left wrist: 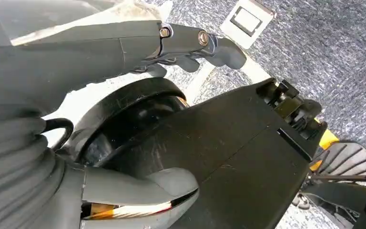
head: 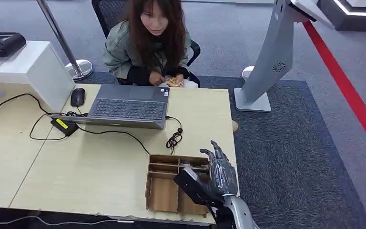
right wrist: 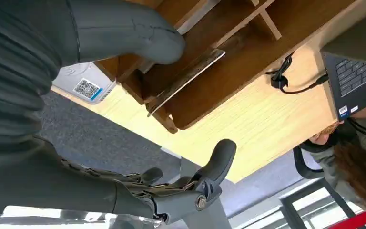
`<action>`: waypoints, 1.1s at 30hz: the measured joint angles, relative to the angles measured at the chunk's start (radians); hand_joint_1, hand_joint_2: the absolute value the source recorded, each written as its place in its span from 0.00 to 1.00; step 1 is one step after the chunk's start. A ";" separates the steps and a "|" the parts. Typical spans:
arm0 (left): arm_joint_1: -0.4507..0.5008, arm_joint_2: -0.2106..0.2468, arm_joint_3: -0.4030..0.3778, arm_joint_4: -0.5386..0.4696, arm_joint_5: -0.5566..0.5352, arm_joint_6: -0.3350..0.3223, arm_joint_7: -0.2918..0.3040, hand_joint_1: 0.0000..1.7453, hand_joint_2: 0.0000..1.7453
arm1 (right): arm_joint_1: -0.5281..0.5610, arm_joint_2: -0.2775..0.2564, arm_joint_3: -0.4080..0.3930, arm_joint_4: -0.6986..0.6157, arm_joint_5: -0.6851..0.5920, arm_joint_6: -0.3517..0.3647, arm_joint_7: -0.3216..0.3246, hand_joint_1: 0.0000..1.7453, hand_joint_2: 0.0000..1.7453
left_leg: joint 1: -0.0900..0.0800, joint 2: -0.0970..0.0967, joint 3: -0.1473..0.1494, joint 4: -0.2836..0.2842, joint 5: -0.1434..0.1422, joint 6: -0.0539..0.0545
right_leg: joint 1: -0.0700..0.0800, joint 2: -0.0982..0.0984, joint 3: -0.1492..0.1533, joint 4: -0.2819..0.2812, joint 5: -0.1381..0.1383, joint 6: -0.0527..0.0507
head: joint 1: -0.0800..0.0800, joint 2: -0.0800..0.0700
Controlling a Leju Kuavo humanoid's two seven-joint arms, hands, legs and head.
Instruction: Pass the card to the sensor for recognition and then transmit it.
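My left hand (left wrist: 90,52) hangs slack, its smooth grey thumb and darker fingers apart with nothing between them. On the pale wood-grain table (head: 100,162) I count, from the left, one flat black power brick (head: 64,125) with a yellow label, one rounded black mouse, and one grey laptop (head: 128,107) lying open, with a thin black cable (head: 174,139) bunched into a small coil beside it. One person (head: 147,43) in a grey-green jacket sits behind the laptop. Nearer me stands one brown tray (head: 148,181) of thin board, split by partitions into slots. The single card (right wrist: 186,76), thin, flat and pale-edged, leans tilted inside one slot. My right hand (head: 219,174) hovers over the tray's right side, loose and holding nothing, thumb close above the card, fingers well apart from it. One small white sensor (right wrist: 83,83) with a printed square code sits just beside the tray. Further right, one smooth grey slanted stand (head: 271,62) rises from the speckled carpet (head: 286,157), crossed by one red stripe (head: 348,90).
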 joint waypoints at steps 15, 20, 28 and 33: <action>0.000 0.002 0.000 0.000 -0.003 0.000 0.000 0.00 1.00 | 0.000 0.000 0.000 0.001 0.000 -0.002 0.000 0.30 1.00 | 0.000 0.000 0.000 0.000 0.000 0.000 | 0.000 0.000 0.000 0.000 0.000 0.000 | 0.000 0.000; 0.000 0.002 0.000 0.000 -0.003 0.000 -0.002 0.00 1.00 | 0.000 0.000 0.000 0.001 0.000 -0.002 0.000 0.29 1.00 | 0.000 0.000 0.000 0.000 0.000 0.000 | 0.000 0.000 0.000 0.000 0.000 0.000 | 0.000 0.000; 0.000 0.003 0.000 0.000 -0.003 -0.002 -0.002 0.00 1.00 | 0.000 0.001 0.000 0.006 0.000 -0.002 0.000 0.29 1.00 | 0.000 0.000 0.000 0.000 0.000 0.000 | 0.000 0.000 0.000 0.000 0.000 0.000 | 0.000 0.000; 0.000 0.003 0.000 0.000 -0.004 -0.004 -0.003 0.00 1.00 | -0.005 0.009 0.000 0.016 0.000 0.000 -0.001 0.30 1.00 | 0.000 0.000 0.000 0.000 0.000 0.000 | 0.000 0.000 0.000 0.000 0.000 0.000 | 0.000 0.000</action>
